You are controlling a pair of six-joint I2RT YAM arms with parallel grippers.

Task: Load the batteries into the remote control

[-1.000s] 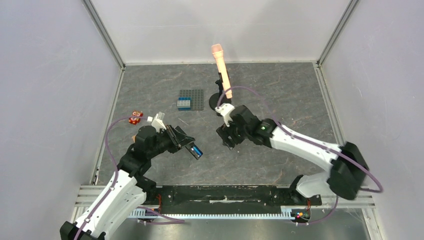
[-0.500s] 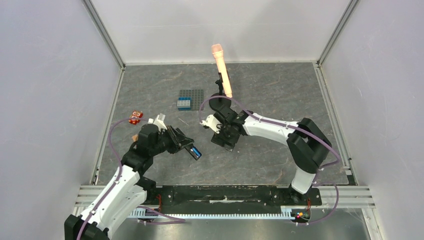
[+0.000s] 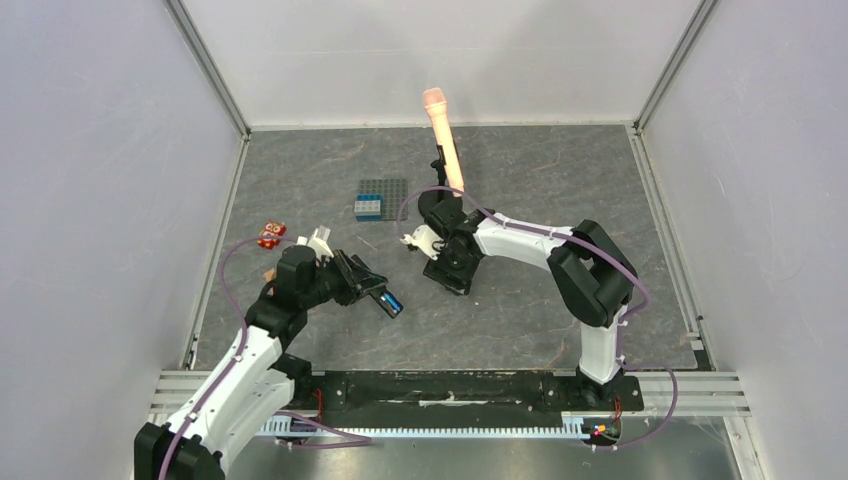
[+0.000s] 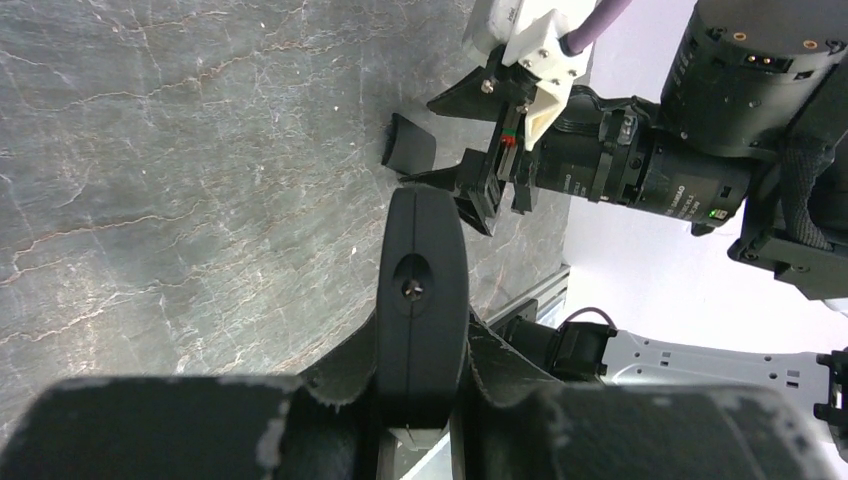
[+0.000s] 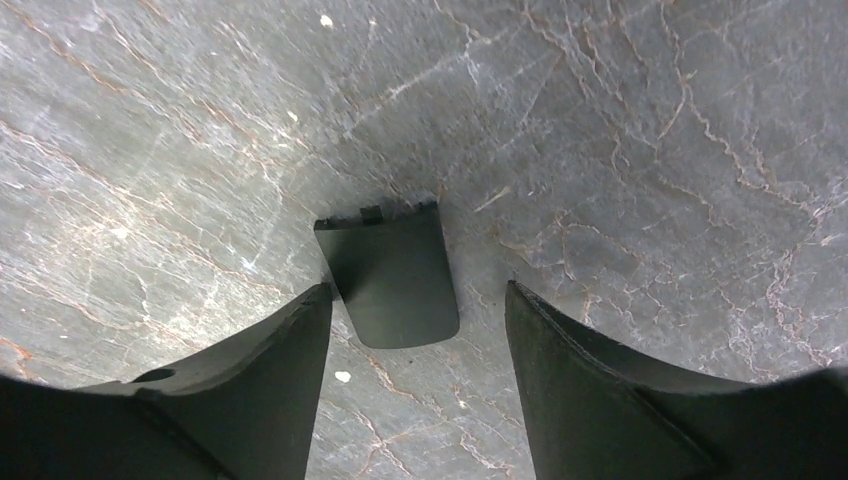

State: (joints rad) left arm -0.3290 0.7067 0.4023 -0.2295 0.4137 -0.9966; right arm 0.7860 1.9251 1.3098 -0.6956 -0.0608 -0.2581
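Presently the right gripper (image 5: 415, 300) stands with jaws spread wide, low over the grey table (image 5: 620, 150). The remote's small black back cover (image 5: 392, 285) lies flat between its fingers (image 5: 270, 380). To its left, the left gripper (image 3: 370, 290) is clamped on the remote control (image 3: 390, 302), whose blue-marked end points toward the right gripper. A peach microphone (image 3: 443, 140) stands behind.

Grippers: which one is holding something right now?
The left gripper, shut on the remote control. The right gripper is open, fingers either side of the back cover lying on the table.
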